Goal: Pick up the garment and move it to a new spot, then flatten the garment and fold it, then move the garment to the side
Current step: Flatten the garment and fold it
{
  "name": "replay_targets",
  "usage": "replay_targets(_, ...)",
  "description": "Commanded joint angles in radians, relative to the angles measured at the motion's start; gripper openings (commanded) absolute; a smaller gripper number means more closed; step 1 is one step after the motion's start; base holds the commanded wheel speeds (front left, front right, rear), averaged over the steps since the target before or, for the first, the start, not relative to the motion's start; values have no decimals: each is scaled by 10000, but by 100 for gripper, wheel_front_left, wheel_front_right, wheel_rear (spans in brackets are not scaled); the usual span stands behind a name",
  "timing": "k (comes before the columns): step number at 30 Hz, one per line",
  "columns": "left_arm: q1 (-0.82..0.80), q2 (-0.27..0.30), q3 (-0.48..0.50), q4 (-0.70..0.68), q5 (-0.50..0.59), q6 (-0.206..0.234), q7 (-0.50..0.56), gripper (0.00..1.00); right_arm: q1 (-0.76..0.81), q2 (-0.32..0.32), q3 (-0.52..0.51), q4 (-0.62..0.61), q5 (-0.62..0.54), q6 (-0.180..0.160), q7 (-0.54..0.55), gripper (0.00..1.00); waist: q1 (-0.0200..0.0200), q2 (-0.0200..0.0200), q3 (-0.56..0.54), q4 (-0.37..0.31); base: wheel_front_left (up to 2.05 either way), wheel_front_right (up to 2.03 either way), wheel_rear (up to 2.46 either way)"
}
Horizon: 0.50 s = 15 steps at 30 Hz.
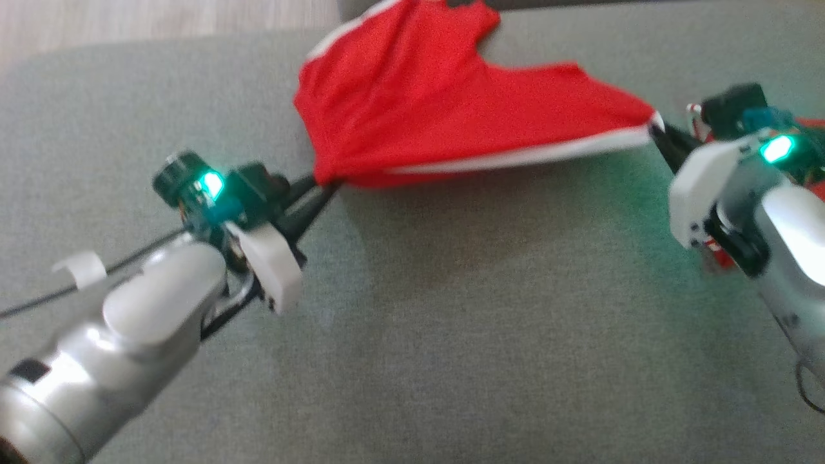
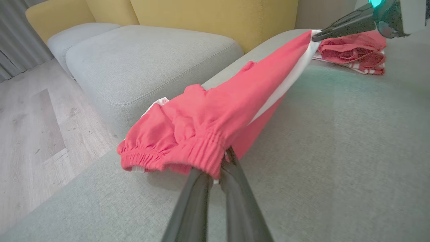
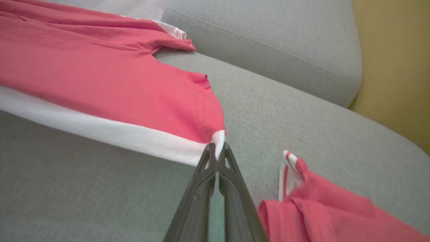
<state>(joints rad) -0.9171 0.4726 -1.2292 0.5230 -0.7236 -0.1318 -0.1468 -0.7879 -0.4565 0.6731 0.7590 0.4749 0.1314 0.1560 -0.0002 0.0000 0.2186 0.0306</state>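
The garment is a pair of red shorts with a white side stripe and an elastic waistband, stretched in the air above the grey cushion. My left gripper is shut on its waistband corner. My right gripper is shut on the white-striped hem corner. The cloth hangs taut between the two grips, and its far part lies over the cushion's back edge. In the left wrist view the right gripper pinches the far end of the garment.
A second red and white garment lies folded on the cushion beside my right gripper, also seen as a folded pile. Another grey cushion and a yellow sofa back stand beyond. Wooden floor lies left of the cushion.
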Motion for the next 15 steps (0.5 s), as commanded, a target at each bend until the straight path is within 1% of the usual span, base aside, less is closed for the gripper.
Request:
replay_targets(1, -216, 454, 346, -200, -8, 78, -64, 0, 108, -355, 101, -385, 247, -7, 117, 0, 2, 0, -356, -45, 0, 0, 0)
replay_targets(4, 188, 517, 231, -508, -45, 277, 40, 0, 630, -1023, 523, -1187, 1215, -7, 732, 0, 2, 0, -805, -112, 0, 0, 0)
replay_targets(7, 640, 595, 120, -912, -104, 508, 203, 0, 1166, -1648, 716, -1943, 1979, -7, 1188, 0, 2, 0, -1245, -197, 0, 0, 0)
replay_targets(12, 1526, 743, 17, -1894, -413, 975, 492, 0, 2222, -2462, 536, -3090, 2915, -7, 1713, 0, 2, 0, -1910, -307, 0, 0, 0)
replay_targets(15, 2032, 826, -55, -2682, -604, 1271, 776, 0, 2945, -2908, 232, -3801, 3276, -7, 1991, 0, 2, 0, -2150, -310, 0, 0, 0)
